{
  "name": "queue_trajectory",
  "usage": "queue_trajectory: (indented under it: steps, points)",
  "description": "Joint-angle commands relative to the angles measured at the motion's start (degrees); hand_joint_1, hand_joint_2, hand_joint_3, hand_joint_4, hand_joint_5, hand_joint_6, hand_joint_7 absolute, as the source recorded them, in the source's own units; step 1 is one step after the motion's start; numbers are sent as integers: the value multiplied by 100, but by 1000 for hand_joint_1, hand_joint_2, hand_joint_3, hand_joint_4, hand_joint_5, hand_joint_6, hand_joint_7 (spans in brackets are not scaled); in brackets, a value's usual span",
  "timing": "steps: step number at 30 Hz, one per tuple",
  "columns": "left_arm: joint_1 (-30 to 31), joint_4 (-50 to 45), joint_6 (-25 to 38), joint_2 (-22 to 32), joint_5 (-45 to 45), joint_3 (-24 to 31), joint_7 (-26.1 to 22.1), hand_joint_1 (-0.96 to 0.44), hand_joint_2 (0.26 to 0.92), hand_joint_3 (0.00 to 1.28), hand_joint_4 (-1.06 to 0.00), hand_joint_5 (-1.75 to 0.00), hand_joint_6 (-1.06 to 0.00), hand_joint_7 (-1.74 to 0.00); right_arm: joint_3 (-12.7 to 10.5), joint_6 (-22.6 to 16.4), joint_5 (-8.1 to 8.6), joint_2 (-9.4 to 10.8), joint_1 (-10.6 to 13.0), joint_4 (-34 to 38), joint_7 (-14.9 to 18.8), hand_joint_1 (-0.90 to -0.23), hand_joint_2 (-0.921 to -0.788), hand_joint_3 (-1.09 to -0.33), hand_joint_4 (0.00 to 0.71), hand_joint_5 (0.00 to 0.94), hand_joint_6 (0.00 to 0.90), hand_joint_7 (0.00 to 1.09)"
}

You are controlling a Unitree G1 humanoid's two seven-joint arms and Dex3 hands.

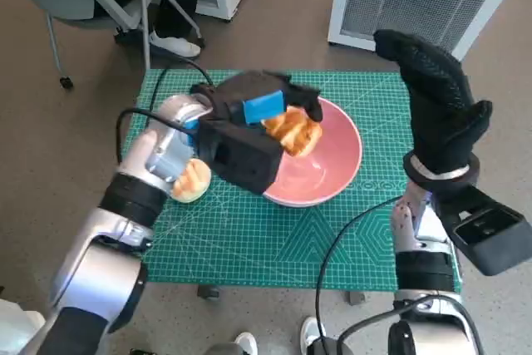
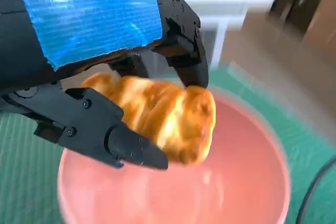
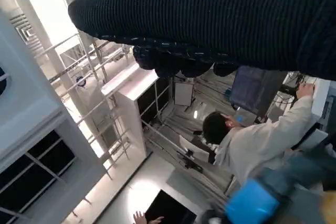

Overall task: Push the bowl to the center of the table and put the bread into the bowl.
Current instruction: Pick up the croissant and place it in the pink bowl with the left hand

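One bread (image 2: 168, 116), judged light, soft and easily crushed, is pinched across its middle by the left hand (image 1: 249, 114) fingers (image 2: 131, 148) above the bowl (image 1: 332, 164); the right hand (image 1: 440, 106) is held open, fingers spread.

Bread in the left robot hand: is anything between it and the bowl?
Nothing visible. The left robot hand holds the bread directly over the pink bowl, whose inside shows bare beneath it. The right robot hand is raised off to the side.

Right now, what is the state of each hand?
Left hand: holding the bread over the bowl.
Right hand: open, holding nothing.
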Motion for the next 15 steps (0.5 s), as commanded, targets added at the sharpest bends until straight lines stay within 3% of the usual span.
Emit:
queue_trajectory:
  steps: [1,5,15]
  points:
    - [-105,-147,178,42,38,-77,-273,-300,846,8,-26,-21,-222,-48,-15,-16,-64,-8,152,9,-83,-562,-921,-814,-1,444,-1,625]
    - [102,-487,99,202,-56,25,-239,-375,842,4,-5,-4,-203,-18,-7,-2,-49,-2,155,8,-91,-563,-921,-814,-1,441,-1,625]
    - [771,-1705,-227,945,-380,485,-229,-393,848,5,1,1,-193,-7,45,65,-23,26,207,-105,-108,-564,-921,-813,-1,431,-1,621]
